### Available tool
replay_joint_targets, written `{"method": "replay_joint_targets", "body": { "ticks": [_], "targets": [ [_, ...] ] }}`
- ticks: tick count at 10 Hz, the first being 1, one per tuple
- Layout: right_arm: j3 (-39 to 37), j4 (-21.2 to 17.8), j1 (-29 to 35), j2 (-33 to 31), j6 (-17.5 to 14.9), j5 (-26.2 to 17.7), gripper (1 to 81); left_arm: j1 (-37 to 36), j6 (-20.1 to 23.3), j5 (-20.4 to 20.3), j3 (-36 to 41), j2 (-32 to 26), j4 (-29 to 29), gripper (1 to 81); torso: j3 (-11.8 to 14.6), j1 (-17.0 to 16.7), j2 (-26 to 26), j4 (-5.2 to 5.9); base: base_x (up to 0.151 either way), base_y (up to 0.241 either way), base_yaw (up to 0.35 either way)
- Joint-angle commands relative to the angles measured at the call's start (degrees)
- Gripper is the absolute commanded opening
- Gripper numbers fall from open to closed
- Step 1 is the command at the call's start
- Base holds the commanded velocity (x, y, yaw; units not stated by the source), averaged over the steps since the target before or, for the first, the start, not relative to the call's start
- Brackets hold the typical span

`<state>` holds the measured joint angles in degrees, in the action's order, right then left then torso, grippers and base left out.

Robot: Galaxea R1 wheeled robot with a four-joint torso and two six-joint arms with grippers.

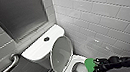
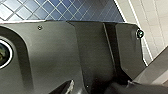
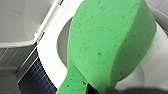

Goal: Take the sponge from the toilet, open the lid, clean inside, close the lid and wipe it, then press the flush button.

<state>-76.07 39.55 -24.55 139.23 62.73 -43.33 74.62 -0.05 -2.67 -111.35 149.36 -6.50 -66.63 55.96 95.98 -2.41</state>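
As the lid is up, cleaning is judged due. Clamped in the right gripper, the sponge must be lowered.

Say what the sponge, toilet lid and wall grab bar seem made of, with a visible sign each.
The sponge looks like soft foam, matte green: its face is pitted with pores. The lid is probably plastic, glossy white: a thin shell with soft sheen. The grab bar is likely polished metal: a silvery tube with bright highlights.

No legible writing anywhere.
The toilet, the sponge above its bowl and the tiled wall beside the toilet carry no readable text, label or number.
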Motion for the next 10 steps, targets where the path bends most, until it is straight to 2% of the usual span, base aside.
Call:
{"method": "replay_joint_targets", "body": {
  "ticks": [1, 3, 4, 5, 7, 10],
  "targets": [
    [-6.71, 3.78, 9.37, 6.7, 2.13, -4.58, 1.0, -0.66, 0.22, 3.81, 1.39, -1.08, -0.62, 81.1, 0.0, 0.0, 0.0, 0.0, 0.0, 0.0, 0.0],
    [-10.67, 8.0, 10.08, 11.01, 2.31, -4.22, 1.0, -0.74, 0.22, 3.9, 1.22, -1.16, -0.62, 81.1, 0.0, 0.0, -0.02, 0.0, 0.0, 0.0, 0.0],
    [-13.88, 9.76, 9.91, 12.41, 2.31, -0.84, 1.0, -0.65, 0.22, 3.9, 1.22, -1.33, -0.62, 81.1, 0.0, 0.02, -0.05, 0.0, 0.0, 0.0, 0.0],
    [-18.53, 9.51, 9.39, 13.54, 2.39, 7.45, 1.0, -0.66, 0.22, 3.9, 1.22, -1.34, -0.62, 81.1, 0.0, 0.02, -0.05, 0.02, 0.0, 0.0, 0.0],
    [-25.65, 9.23, 7.54, 16.27, 3.79, 17.01, 1.0, -0.65, 0.22, 3.9, 0.44, -1.26, -0.27, 81.1, 0.0, 0.02, -0.06, 0.02, 0.0, 0.0, 0.0],
    [-34.39, 8.88, 7.54, 19.96, 3.89, 22.85, 1.0, -0.65, 0.22, 3.99, -0.01, -1.08, -0.27, 81.1, -0.02, 0.05, -0.06, 0.02, 0.0, 0.0, 0.0]
  ]
}}
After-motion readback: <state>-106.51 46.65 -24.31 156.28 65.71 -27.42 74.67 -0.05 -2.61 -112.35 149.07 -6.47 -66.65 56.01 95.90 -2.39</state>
